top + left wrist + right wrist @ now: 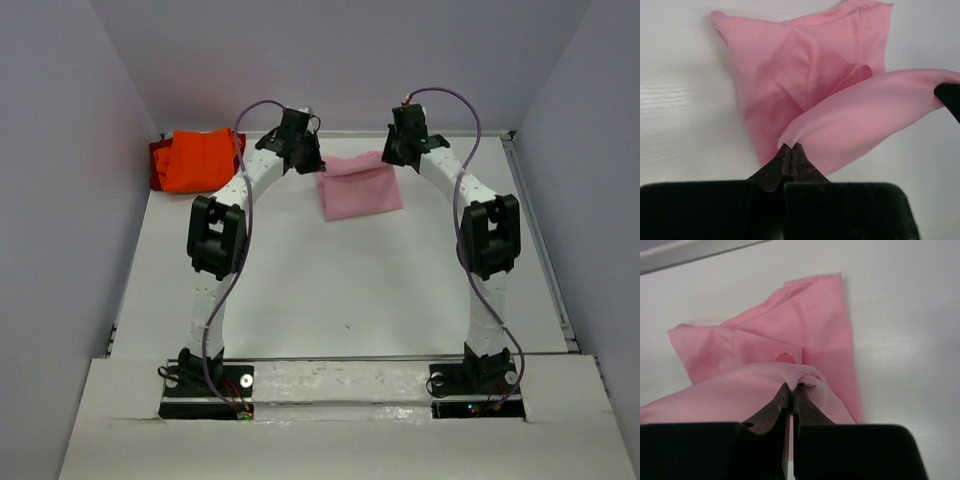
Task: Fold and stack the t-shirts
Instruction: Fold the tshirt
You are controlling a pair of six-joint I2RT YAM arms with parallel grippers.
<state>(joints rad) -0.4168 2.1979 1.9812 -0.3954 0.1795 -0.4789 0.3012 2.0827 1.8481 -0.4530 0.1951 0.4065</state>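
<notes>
A white desk (330, 290) is seen from above, with two robot arms reaching to its far side. A light pink t-shirt (362, 190) lies partly folded near the far middle of the desk, between the two arms. A pile of bright orange t-shirts (200, 160) sits well apart in the far left corner. The left hand (791, 148) is pressed together on a thin fold of the pink cloth, and the right hand (791, 387) is likewise pinching a fold of the same shirt. From overhead, each seems to hold one end of the near edge, which is lifted off the desk while the rest of the shirt lies flat below. In the wrist views the raised cloth sags in a smooth curve between the two pinches and puckers right at the fingertips. Judging from this, the shirt is very light, thin and wholly limp. It will hold no shape of its own, will droop wherever it is unsupported, and will wrinkle if dragged across the desk. It looks neither fragile nor slick, though a pinch on so little cloth could slip out under a sharp tug. The best places to take hold are likely the corners or ends of one edge, one hand at each — keeping that edge taut between them so the fold lands straight.
</notes>
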